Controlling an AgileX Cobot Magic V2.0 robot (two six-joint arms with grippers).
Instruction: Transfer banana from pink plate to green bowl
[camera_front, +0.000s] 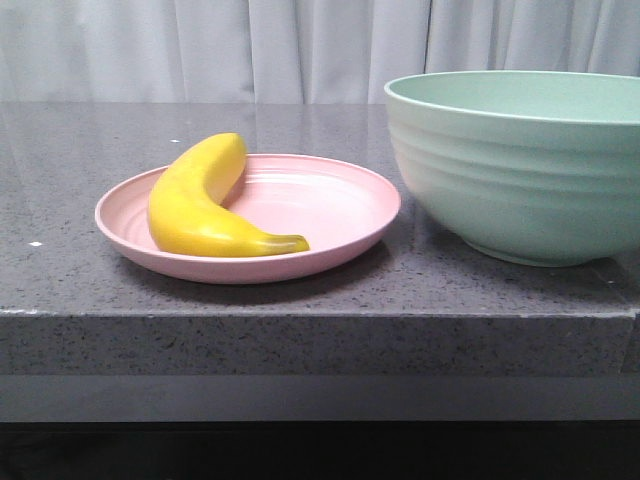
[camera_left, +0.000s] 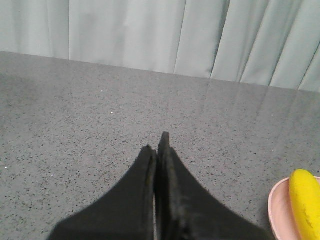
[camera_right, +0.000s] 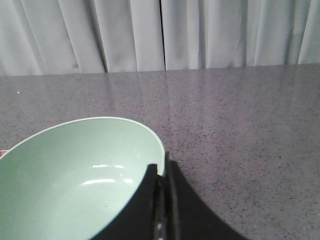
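Observation:
The yellow banana (camera_front: 205, 205) lies on the left half of the pink plate (camera_front: 340, 205), dark tip toward the front. The green bowl (camera_front: 520, 165) stands empty to the right of the plate. No gripper shows in the front view. My left gripper (camera_left: 156, 145) is shut and empty above the bare counter, with the plate's edge (camera_left: 278, 210) and the banana (camera_left: 306, 202) off to one side. My right gripper (camera_right: 160, 167) is shut and empty over the bowl's rim; the bowl's empty inside (camera_right: 75, 175) shows beside it.
A dark speckled stone counter (camera_front: 80, 150) carries everything; its front edge (camera_front: 300, 315) runs just before the plate and bowl. Pale curtains (camera_front: 250, 50) hang behind the counter.

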